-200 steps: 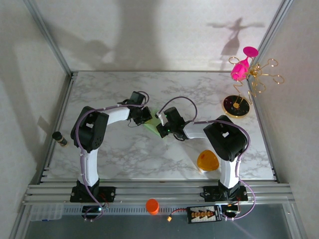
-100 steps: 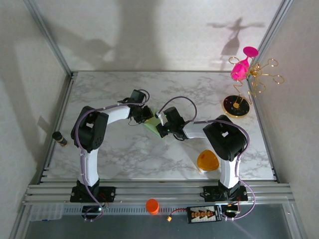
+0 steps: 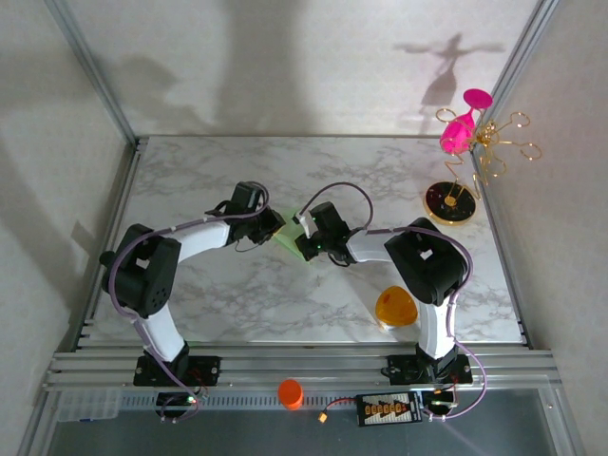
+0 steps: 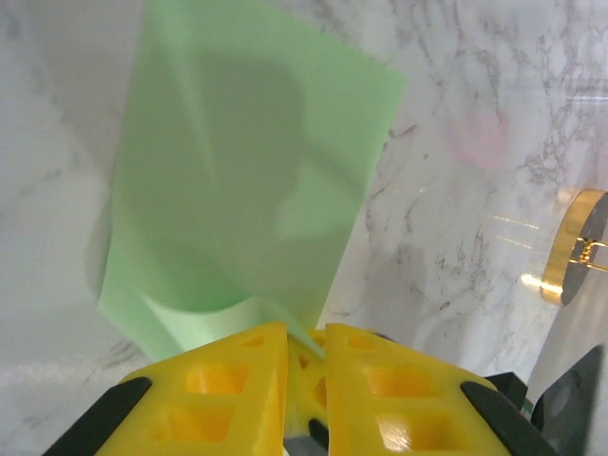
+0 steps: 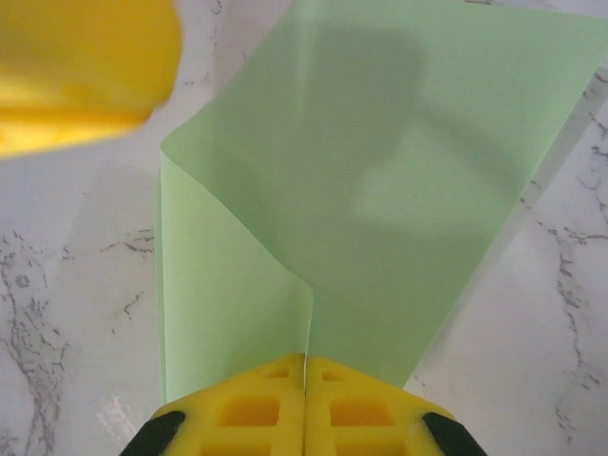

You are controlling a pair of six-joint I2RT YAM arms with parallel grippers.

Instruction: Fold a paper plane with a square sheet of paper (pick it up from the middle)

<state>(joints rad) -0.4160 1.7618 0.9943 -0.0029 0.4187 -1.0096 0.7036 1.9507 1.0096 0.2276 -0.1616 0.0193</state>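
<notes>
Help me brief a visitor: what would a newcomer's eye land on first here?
The green paper at mid-table, pinched by the right tool and bent into a fold there. Next, the pink glass on a gold stand at the far right, and an orange piece near the right arm's base.

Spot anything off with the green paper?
Yes: the square sheet of paper is buckled, not flat. Pinched by the right gripper, it curls over beside the fingers in loose, uncreased flaps.
</notes>
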